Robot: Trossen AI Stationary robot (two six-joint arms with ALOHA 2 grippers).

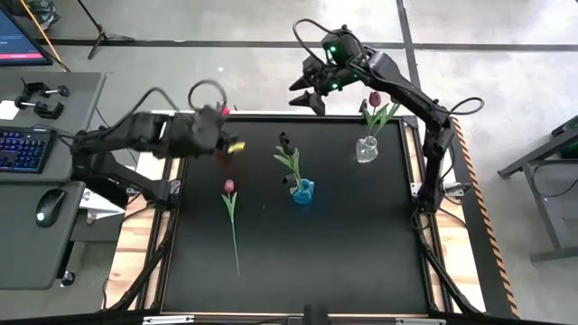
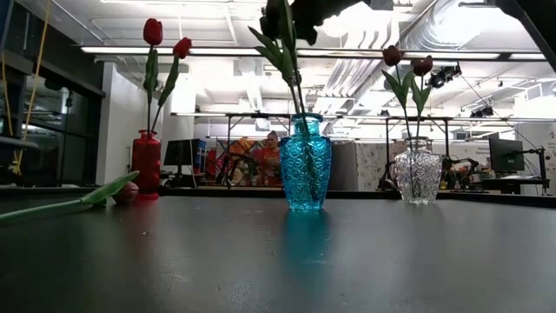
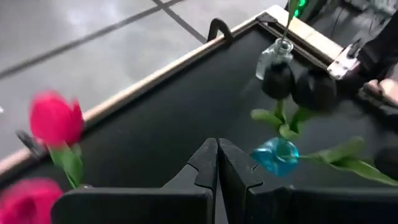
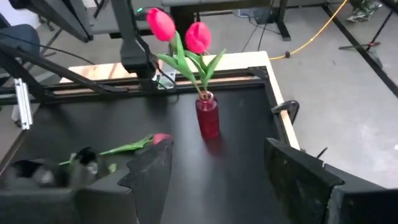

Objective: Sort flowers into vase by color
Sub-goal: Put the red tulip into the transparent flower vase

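Two bright red tulips (image 4: 180, 31) stand in a red vase (image 4: 208, 115) at the table's far left. Two near-black tulips (image 3: 295, 87) stand in a blue vase (image 1: 302, 191) at mid-table. Two maroon tulips (image 2: 407, 61) stand in a clear vase (image 1: 367, 149) at the far right. One tulip (image 1: 231, 212) lies flat on the table, its reddish head (image 2: 126, 193) toward the far edge. My left gripper (image 3: 217, 163) is shut and empty, raised beside the red tulips. My right gripper (image 4: 217, 177) is open and empty, raised over the table's far edge (image 1: 312, 97).
The black table (image 1: 361, 244) has raised edges; its near half holds only the lying tulip's stem. A desk with a keyboard (image 1: 23, 149) and a mouse stands to the left. People sit in the room behind (image 2: 269, 156).
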